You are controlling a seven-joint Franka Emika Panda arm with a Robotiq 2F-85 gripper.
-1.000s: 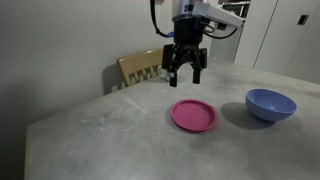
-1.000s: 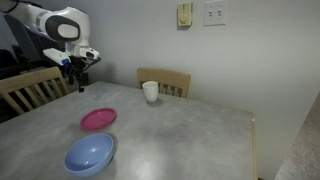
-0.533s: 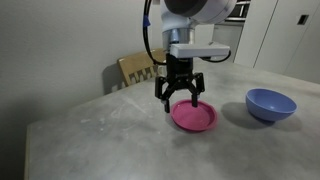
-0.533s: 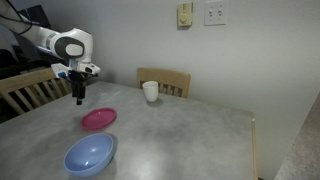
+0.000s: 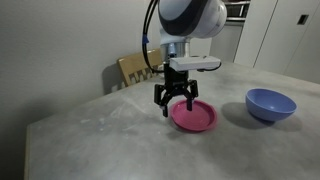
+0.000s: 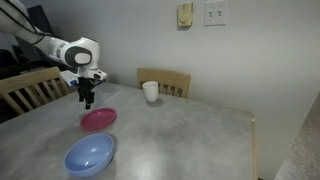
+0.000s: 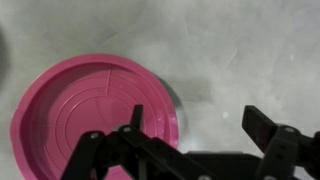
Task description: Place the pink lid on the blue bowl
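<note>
wrist view: pink lid (image 7: 80,105) flat on mottled grey table (image 7: 235,50)

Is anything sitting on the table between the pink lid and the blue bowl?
Nothing: only bare table lies between the pink lid and the blue bowl, as both exterior views show.

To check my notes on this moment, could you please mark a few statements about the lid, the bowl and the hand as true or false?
1. The pink lid lies flat on the table. True.
2. The lid covers the blue bowl. False: the bowl stands uncovered, apart from the lid.
3. The hand is shut on the lid. False: it is open, over the lid's rim.
4. A white mug stands on the table. True.
</note>
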